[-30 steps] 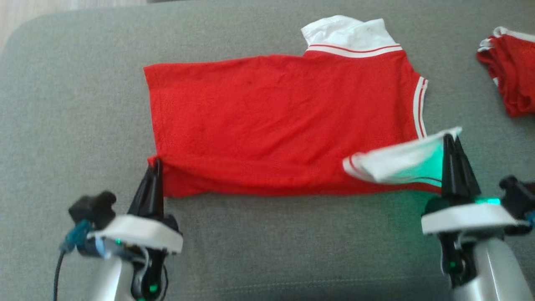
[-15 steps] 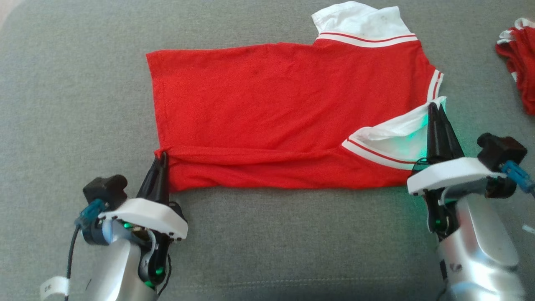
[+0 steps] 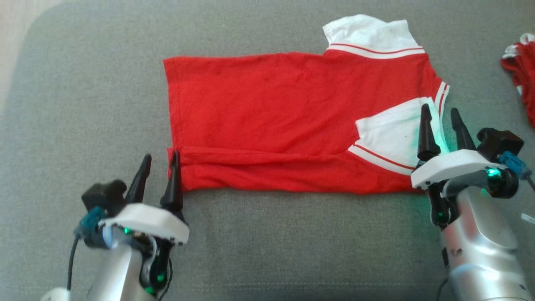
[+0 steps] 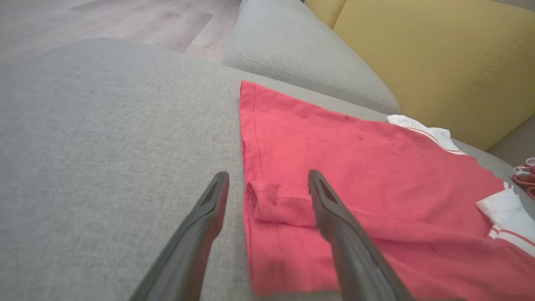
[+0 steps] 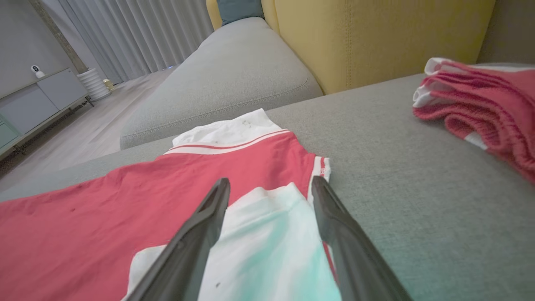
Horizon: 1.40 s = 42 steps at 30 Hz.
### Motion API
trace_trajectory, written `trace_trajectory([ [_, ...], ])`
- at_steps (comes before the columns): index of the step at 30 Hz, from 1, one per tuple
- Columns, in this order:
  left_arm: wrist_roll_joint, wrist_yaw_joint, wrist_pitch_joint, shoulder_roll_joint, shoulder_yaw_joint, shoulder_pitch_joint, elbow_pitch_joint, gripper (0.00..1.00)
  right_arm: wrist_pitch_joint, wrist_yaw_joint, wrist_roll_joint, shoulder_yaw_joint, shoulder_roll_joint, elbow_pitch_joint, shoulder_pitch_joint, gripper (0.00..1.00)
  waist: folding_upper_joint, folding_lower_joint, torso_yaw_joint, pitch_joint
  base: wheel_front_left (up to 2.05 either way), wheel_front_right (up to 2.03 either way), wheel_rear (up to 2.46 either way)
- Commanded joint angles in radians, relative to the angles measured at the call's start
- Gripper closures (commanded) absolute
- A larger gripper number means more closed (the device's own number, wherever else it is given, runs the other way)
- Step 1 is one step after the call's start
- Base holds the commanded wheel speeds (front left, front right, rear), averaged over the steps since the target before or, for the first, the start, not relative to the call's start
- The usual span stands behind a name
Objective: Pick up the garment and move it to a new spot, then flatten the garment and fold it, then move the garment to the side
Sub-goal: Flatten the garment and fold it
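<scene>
The garment (image 3: 284, 121) is a red shirt with white sleeves and striped trim, spread on the grey sofa seat (image 3: 83, 104). Its near edge is folded over as a long strip, and one white sleeve (image 3: 388, 138) lies folded onto the red body. My left gripper (image 3: 161, 161) stands open at the garment's near left corner (image 4: 271, 200), holding nothing. My right gripper (image 3: 441, 115) is open over the folded white sleeve (image 5: 259, 234) at the garment's right end, also holding nothing. In the left wrist view the folded hem (image 4: 288, 234) lies between my fingers.
A second red and white garment (image 3: 520, 83) lies bunched at the seat's far right (image 5: 480, 108). A yellow backrest (image 5: 376, 37) and another grey cushion (image 5: 234, 79) stand beyond the seat. Wooden floor (image 4: 83, 25) shows past the seat's left edge.
Both grippers have opened and let go of the garment. The white sleeve that the right gripper carried now lies flat on the red body; the near edge stays folded over.
</scene>
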Motion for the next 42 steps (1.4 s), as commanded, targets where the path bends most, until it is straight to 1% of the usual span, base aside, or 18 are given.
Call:
trace_trajectory([
  [1,-0.007,0.004,0.004,0.016,0.028,0.025,-0.041,0.0,-0.016,-0.001,-0.019,0.017,-0.014,-0.025,-0.031,0.0,0.0,0.0,0.004,-0.016,0.0,0.0,0.0],
  [4,-0.014,0.008,0.042,0.029,0.024,0.069,-0.07,0.0,-0.019,-0.001,-0.038,0.013,-0.016,-0.053,-0.019,0.0,0.0,0.0,0.006,-0.039,0.0,0.0,0.0],
  [8,-0.022,0.016,0.113,0.046,0.015,0.119,-0.11,0.0,-0.02,-0.001,-0.041,0.02,-0.013,-0.123,0.023,0.0,0.0,0.0,0.002,-0.066,0.0,0.0,0.0],
  [9,-0.022,0.016,0.113,0.046,0.015,0.119,-0.11,0.0,-0.02,-0.001,-0.041,0.02,-0.013,-0.123,0.023,0.0,0.0,0.0,0.002,-0.066,0.0,0.0,0.0],
  [17,-0.059,0.042,0.229,0.056,0.017,0.156,-0.159,0.0,0.005,-0.001,-0.014,0.07,-0.003,-0.31,0.147,0.0,0.0,0.0,-0.038,-0.076,0.0,0.0,0.0],
  [22,-0.086,0.069,0.259,0.055,0.042,0.137,-0.154,0.0,0.039,-0.001,0.008,0.09,0.0,-0.424,0.206,0.0,0.0,0.0,-0.077,-0.057,0.0,0.0,0.0],
  [26,-0.097,0.096,0.277,0.059,0.064,0.118,-0.131,0.0,0.06,-0.001,0.018,0.091,0.0,-0.486,0.238,0.0,0.0,0.0,-0.1,-0.044,0.0,0.0,0.0],
  [32,-0.108,0.108,0.289,0.068,0.076,0.095,-0.1,0.0,0.077,-0.001,0.034,0.09,0.0,-0.541,0.267,0.0,0.0,0.0,-0.12,-0.028,0.0,0.0,0.0],
  [35,-0.108,0.111,0.317,0.072,0.066,0.088,-0.08,0.01,0.084,-0.001,0.038,0.095,0.001,-0.556,0.277,0.0,0.0,0.0,-0.128,-0.022,0.0,0.0,0.0],
  [37,-0.112,0.106,0.337,0.072,0.057,0.086,-0.074,0.25,0.093,-0.001,0.037,0.098,0.001,-0.563,0.286,0.0,0.0,0.0,-0.131,-0.019,0.0,0.0,0.0],
  [38,-0.115,0.104,0.342,0.072,0.055,0.085,-0.074,0.5,0.099,-0.001,0.036,0.097,0.001,-0.566,0.291,0.0,0.0,0.0,-0.132,-0.017,0.0,0.0,0.0],
  [39,-0.116,0.104,0.346,0.072,0.054,0.085,-0.075,0.59,0.106,-0.001,0.033,0.095,0.001,-0.567,0.296,0.0,0.0,0.0,-0.132,-0.016,0.0,0.0,0.0],
  [40,-0.117,0.105,0.348,0.072,0.053,0.084,-0.075,0.75,0.116,-0.001,0.028,0.093,0.001,-0.567,0.302,0.0,0.0,0.0,-0.132,-0.016,0.0,0.0,0.0],
  [41,-0.117,0.106,0.35,0.073,0.052,0.084,-0.075,0.98,0.127,-0.001,0.023,0.092,0.001,-0.567,0.309,0.0,0.0,0.0,-0.131,-0.015,0.0,0.0,0.0],
  [42,-0.117,0.106,0.353,0.073,0.05,0.084,-0.075,1.0,0.142,-0.001,0.02,0.091,0.001,-0.566,0.316,0.0,0.0,0.0,-0.13,-0.015,0.0,0.0,0.0],
])
